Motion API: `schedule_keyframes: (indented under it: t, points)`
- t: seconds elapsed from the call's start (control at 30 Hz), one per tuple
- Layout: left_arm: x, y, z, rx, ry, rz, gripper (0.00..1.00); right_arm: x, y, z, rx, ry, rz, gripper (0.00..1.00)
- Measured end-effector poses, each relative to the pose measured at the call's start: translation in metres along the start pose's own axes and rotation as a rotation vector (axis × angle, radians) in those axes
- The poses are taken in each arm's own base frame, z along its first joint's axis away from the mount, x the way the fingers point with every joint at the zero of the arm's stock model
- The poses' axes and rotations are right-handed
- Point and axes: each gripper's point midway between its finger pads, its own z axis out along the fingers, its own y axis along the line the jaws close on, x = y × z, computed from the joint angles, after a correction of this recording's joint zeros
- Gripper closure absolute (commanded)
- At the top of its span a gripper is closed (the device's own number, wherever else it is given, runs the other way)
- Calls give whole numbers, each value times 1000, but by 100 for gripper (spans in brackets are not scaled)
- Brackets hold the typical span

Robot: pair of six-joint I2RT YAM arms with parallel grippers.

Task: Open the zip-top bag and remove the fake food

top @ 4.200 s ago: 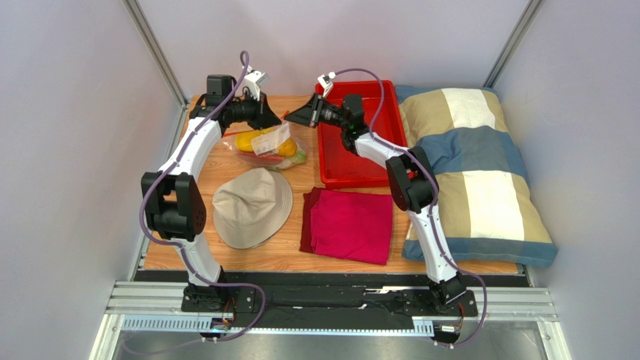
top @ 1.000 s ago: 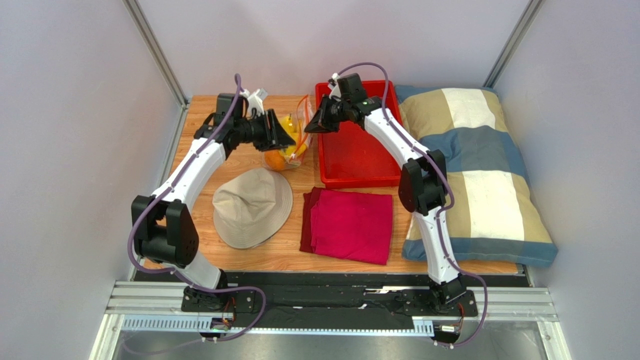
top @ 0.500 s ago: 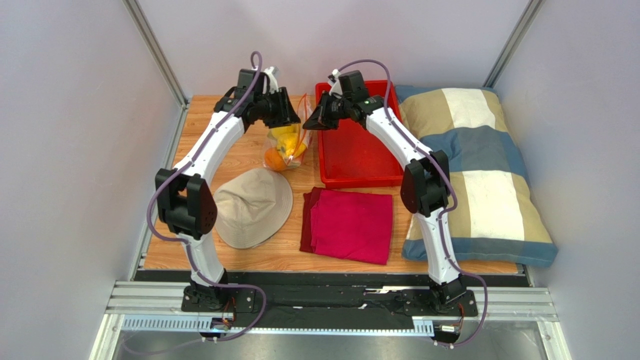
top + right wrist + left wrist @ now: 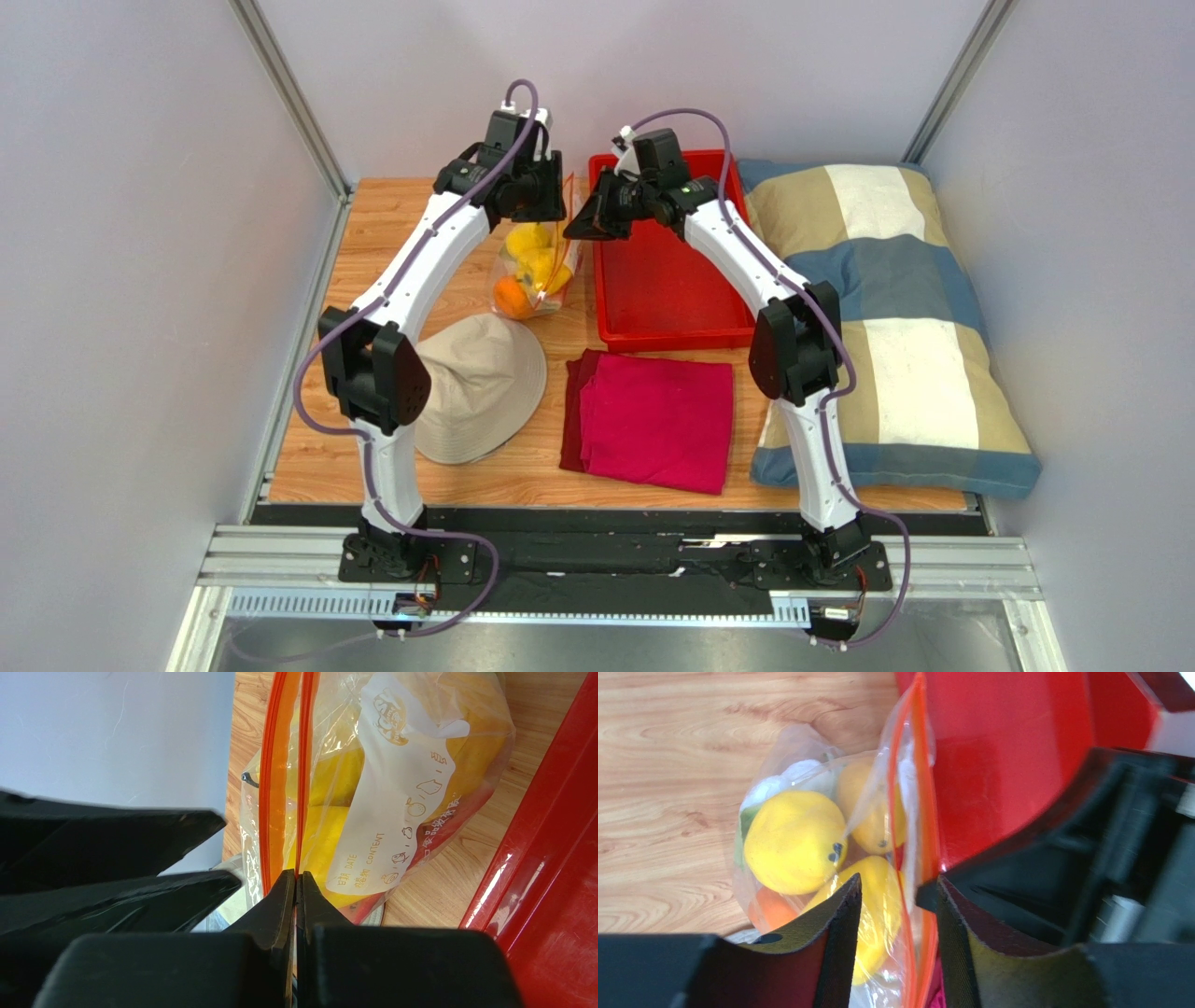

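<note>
Top view: both arms are reaching toward the far side of the table [image 4: 368,231]. The left gripper [image 4: 547,210] and right gripper [image 4: 578,224] are meeting at the top edge of the zip-top bag [image 4: 540,266]. The bag is hanging upright just left of the red tray [image 4: 673,340], with the fake food [image 4: 530,252] sitting in its lower part. Its bottom end is near the hat [image 4: 477,378]; can't tell if it's touching the wood. A red cloth [image 4: 652,420] is lying in front of the tray, a pillow [image 4: 884,322] to the right. Left wrist view: the left fingers [image 4: 836,931] are standing apart and the orange zip strip [image 4: 917,777] is running through the gap; can't tell if either pad is touching it. Yellow fruits and an orange piece are showing through the film. Right wrist view: the right jaws are pressed together, pinching one zip strip. The second strip is running parallel just beside it, and a white label [image 4: 400,798] is facing the camera.
</note>
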Motion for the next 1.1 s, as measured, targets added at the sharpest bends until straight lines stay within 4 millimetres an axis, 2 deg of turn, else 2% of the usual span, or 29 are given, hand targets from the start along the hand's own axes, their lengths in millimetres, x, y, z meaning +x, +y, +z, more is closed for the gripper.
schedule_keyframes:
  t: [0.17,0.27,0.37,0.43,0.47,0.5,0.67,0.83,1.1]
  points:
    - [15,10,22,-65,50,37,46,1,1,0,-3,1,-1,100]
    - [20,12,29,-102,61,77,51,1,2,-1,-3,2,-2,100]
    - [17,9,31,-122,48,110,68,0,4,-2,-6,-1,-4,100]
    - [16,9,31,-134,43,125,90,0,5,-3,-8,-2,-6,100]
    - [15,10,32,-139,43,135,98,0,7,-3,-10,-3,-8,100]
    - [15,11,32,-143,44,138,100,0,8,-4,-11,-4,-10,100]
    - [16,15,30,-161,58,171,100,0,10,-7,-7,-7,-35,100]
    - [12,20,20,-149,62,168,100,3,-2,-9,42,-2,-92,100]
    - [2,19,-29,5,37,101,100,12,-34,-17,184,33,-191,95]
